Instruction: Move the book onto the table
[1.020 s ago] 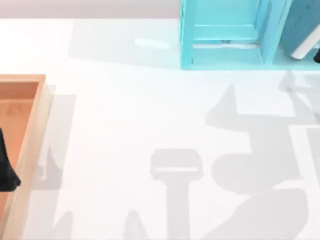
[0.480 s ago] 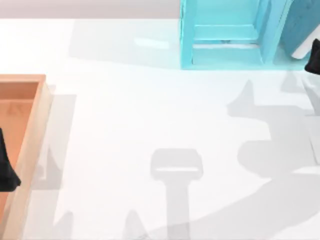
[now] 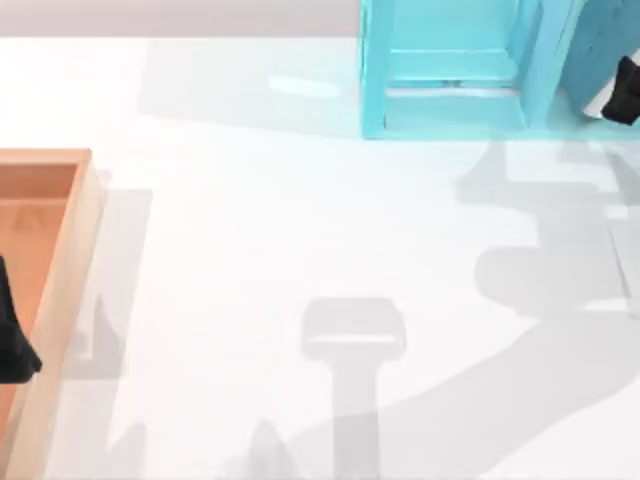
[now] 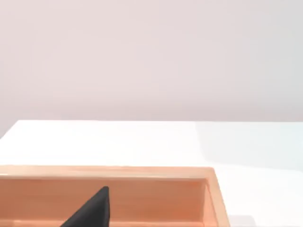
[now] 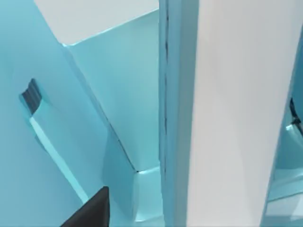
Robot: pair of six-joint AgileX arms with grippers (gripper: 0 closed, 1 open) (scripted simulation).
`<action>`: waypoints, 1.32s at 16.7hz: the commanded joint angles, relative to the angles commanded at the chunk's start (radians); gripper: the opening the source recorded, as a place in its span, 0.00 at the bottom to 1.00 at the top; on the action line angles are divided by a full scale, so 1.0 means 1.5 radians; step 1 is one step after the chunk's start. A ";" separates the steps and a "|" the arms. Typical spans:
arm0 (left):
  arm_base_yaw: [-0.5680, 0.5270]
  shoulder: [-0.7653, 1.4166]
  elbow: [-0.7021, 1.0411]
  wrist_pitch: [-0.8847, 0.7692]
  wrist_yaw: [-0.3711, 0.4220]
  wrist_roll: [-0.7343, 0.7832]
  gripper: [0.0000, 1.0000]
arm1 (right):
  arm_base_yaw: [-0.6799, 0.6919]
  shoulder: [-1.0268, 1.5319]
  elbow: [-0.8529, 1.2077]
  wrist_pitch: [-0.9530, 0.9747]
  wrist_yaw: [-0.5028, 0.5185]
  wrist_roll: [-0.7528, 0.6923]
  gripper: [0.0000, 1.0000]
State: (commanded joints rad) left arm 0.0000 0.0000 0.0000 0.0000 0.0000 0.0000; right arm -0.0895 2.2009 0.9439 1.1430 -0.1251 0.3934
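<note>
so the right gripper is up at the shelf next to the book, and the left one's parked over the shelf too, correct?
Half right. The top view shows the right gripper at the cyan shelf unit, against the book. The left gripper isn't over the shelf, though: it sits over the wooden tray at the table's left edge.

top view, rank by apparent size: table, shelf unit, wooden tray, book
1. table, by far the largest
2. shelf unit, cut off at the frame's top
3. wooden tray, cut off at the left edge
4. book, only a corner in frame, so its rank is unsure
</note>
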 joint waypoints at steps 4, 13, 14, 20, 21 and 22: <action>0.000 0.000 0.000 0.000 0.000 0.000 1.00 | 0.008 0.073 0.136 -0.062 0.009 0.000 1.00; 0.000 0.000 0.000 0.000 0.000 0.000 1.00 | 0.013 0.111 0.211 -0.100 0.014 0.000 0.92; 0.000 0.000 0.000 0.000 0.000 0.000 1.00 | 0.013 0.111 0.211 -0.100 0.014 0.000 0.85; 0.000 0.000 0.000 0.000 0.000 0.000 1.00 | 0.013 0.111 0.211 -0.100 0.014 0.000 0.40; 0.000 0.000 0.000 0.000 0.000 0.000 1.00 | 0.013 0.111 0.211 -0.100 0.014 0.000 0.32; 0.000 0.000 0.000 0.000 0.000 0.000 1.00 | 0.013 0.111 0.211 -0.100 0.014 0.000 0.25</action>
State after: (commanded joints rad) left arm 0.0000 0.0000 0.0000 0.0000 0.0000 0.0000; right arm -0.0699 2.3679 1.2608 0.9934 -0.1037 0.3939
